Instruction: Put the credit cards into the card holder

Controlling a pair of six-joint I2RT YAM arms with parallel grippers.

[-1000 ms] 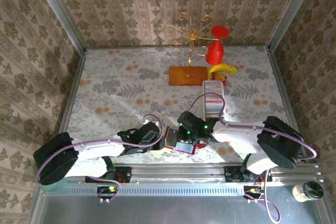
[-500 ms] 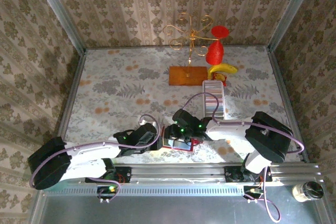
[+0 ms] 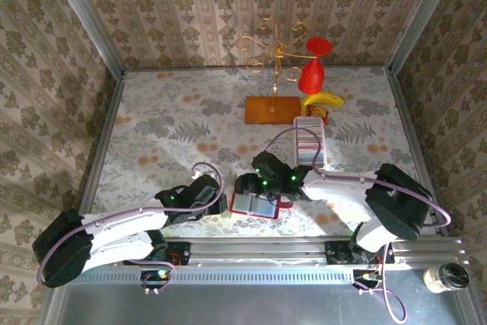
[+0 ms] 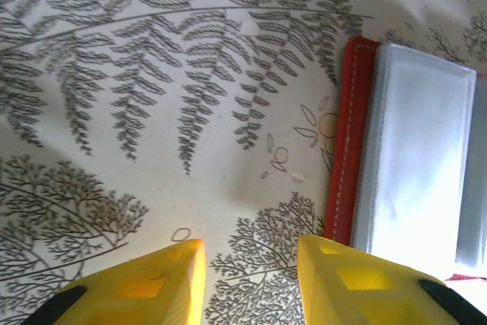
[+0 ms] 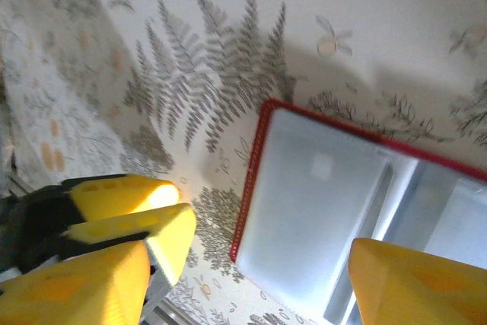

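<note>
card holder point(image 3: 256, 204) is laid open between grippers | left gripper point(image 4: 251, 279) jaws parted, empty, holder just to its right | right gripper point(image 5: 243, 287) jaws spread wide over holder, empty | credit cards point(image 3: 310, 144) are rowed behind, axis front-back, right arm judged nearer

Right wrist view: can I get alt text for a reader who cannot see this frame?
An open red card holder with grey-blue pockets lies flat on the fern-patterned table. The right gripper is open above it, its yellow fingers at the picture's bottom corners. The left gripper sits at the left, beside the holder.
</note>
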